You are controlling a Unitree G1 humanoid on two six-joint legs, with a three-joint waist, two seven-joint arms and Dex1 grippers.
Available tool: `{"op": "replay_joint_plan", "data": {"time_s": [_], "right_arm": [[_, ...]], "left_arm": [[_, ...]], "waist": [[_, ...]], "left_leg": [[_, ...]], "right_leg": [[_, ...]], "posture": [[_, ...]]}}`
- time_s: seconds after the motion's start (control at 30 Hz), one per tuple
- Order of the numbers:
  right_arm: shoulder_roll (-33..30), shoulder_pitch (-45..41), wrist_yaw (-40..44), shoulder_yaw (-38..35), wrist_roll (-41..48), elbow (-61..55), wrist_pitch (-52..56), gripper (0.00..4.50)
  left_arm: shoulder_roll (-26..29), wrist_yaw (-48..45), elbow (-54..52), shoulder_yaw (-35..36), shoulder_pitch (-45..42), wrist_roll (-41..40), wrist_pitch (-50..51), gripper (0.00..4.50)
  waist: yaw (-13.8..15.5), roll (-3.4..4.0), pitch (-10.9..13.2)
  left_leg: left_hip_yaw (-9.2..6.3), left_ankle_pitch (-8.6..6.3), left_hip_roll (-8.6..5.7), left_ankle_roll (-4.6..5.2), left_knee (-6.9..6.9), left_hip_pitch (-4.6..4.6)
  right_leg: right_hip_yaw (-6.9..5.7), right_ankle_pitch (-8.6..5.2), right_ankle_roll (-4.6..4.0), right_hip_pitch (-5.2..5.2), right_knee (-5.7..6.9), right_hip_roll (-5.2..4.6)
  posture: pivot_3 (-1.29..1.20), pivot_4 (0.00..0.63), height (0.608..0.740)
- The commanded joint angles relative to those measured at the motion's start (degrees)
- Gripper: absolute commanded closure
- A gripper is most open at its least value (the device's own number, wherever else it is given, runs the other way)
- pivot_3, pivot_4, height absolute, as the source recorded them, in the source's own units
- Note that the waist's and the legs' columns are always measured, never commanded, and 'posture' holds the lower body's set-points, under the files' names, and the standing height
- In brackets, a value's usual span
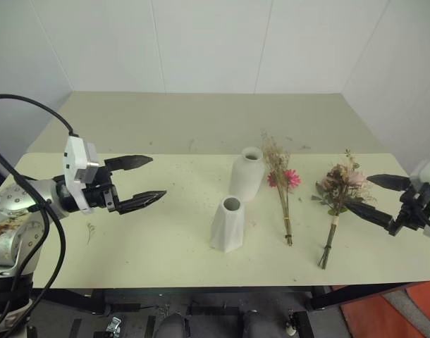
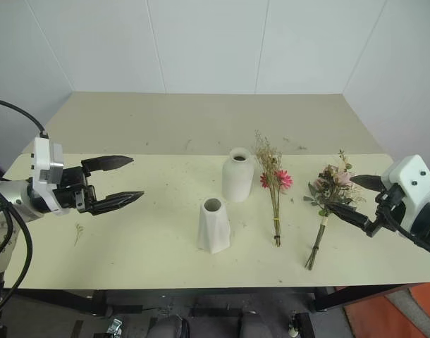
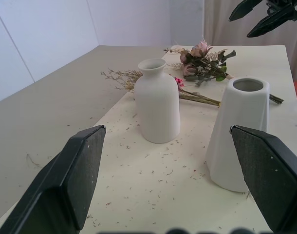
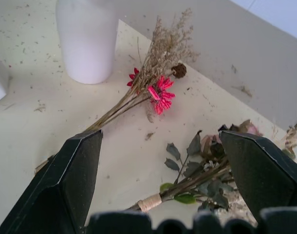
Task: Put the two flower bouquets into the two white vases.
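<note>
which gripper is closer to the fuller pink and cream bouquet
Right. The right gripper hovers open just beside the fuller bouquet; the left gripper is far across the table, beyond both vases.

Two white vases (image 1: 236, 204), a pink-daisied beige bunch (image 1: 282, 184), and a pale-pink, green-leaved bunch (image 1: 338, 190).

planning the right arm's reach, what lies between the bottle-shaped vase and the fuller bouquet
The slim bouquet lies flat on the table between the bottle-shaped vase and the fuller bouquet, seen in both eye views.
</note>
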Motion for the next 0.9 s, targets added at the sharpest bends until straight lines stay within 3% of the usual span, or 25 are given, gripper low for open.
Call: {"op": "replay_joint_plan", "data": {"time_s": [0.03,0.2,0.37,0.9], "right_arm": [[-3.95,-3.36,-4.54,1.37,2.01,-0.61,13.74,0.00],[-6.02,-14.35,-9.44,6.83,6.56,3.29,34.14,0.00],[-6.11,-28.24,-13.26,17.92,4.93,14.58,50.37,0.00],[2.10,-54.73,-18.43,38.63,3.73,52.79,52.28,0.00]], "left_arm": [[-0.19,-1.00,0.29,0.11,-2.20,-0.92,-1.31,0.04],[-0.61,-2.79,1.86,-1.41,-4.96,-0.51,-1.77,0.04],[-1.31,-2.92,1.85,-1.91,-5.09,-0.58,-1.94,0.04],[-2.83,1.61,-4.71,0.49,1.60,-2.46,-0.98,0.04]], "waist": [[-0.02,0.00,0.00],[-0.08,0.00,0.00],[-0.08,0.00,0.00],[-0.22,0.01,0.01]], "left_leg": [[0.00,0.00,0.00,0.00,0.00,0.00],[-0.01,0.00,0.00,0.00,0.00,-0.02],[-0.01,0.00,0.00,0.00,-0.01,-0.11],[0.01,0.00,0.00,0.01,-0.01,-0.26]], "right_leg": [[-0.01,0.00,0.00,0.00,0.00,0.01],[-0.01,0.00,-0.01,-0.01,-0.02,0.02],[-0.01,0.01,-0.01,-0.09,-0.06,0.00],[-0.01,0.02,0.00,-0.24,-0.08,0.00]], "posture": [[0.00,0.150,0.740],[0.00,0.150,0.740],[0.00,0.150,0.740],[0.00,0.150,0.740]]}}
